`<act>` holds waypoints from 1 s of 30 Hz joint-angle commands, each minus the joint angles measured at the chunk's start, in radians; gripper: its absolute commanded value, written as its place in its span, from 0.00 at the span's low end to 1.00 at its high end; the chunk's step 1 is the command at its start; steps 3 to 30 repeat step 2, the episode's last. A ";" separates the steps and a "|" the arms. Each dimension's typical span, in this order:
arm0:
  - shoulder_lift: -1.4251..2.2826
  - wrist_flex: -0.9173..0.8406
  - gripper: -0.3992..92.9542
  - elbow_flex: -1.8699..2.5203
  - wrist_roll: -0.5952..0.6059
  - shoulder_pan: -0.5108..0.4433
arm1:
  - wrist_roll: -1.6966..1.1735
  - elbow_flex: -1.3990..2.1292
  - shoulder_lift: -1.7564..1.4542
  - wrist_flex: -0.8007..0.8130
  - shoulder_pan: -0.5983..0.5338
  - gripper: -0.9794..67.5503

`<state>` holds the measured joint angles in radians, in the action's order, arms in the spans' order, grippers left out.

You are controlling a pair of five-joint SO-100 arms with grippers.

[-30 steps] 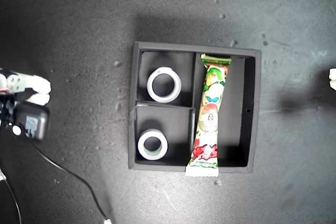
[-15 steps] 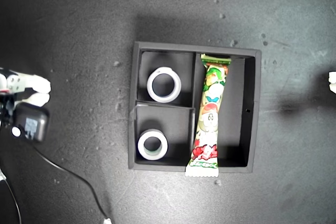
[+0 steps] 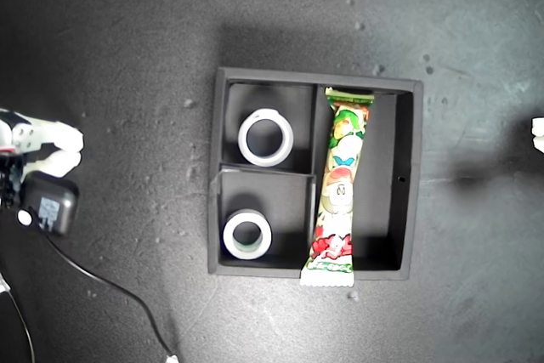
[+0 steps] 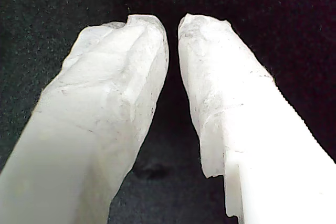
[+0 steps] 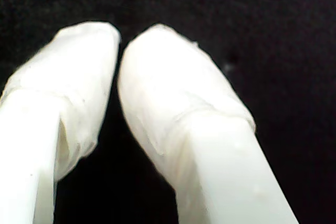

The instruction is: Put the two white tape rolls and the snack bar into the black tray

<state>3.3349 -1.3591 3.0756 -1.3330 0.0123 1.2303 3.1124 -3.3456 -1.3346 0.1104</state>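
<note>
Count: two white tape rolls, one snack bar [image 3: 338, 190], one black tray [image 3: 406, 178], and two arms peeking in at the exterior view's edges.
Tray: square, low walls, mid-scene on the dark tabletop [image 3: 127, 48]; two small square compartments on the exterior view's left, one long one on its right.
Far small compartment: the plain white tape roll [image 3: 265, 136], lying flat, hole up.
Near small compartment: the smaller tape roll with the greenish-grey core [image 3: 246, 235], also flat.
Long compartment: the snack bar, against the dividing wall, long axis running far to near; its near crimped end rides up over the tray's near wall, its far end sits just inside the far wall.
First gripper: my first gripper [image 4: 173, 27] shows white fingers nearly together at the tips, a thin gap, nothing between them.
Second gripper: my second gripper [image 5: 119, 43] is pinched together on nothing over dark tabletop.
Edges: which arm is which, I cannot tell; both well apart from the tray.
</note>
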 commanded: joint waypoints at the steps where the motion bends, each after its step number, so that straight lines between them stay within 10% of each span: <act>1: 0.054 -0.035 0.01 0.063 0.002 0.002 | -0.002 0.012 -0.005 -0.006 -0.009 0.04; 30: 0.054 -0.035 0.01 0.063 0.002 0.002 | -0.002 0.012 -0.005 -0.006 -0.009 0.04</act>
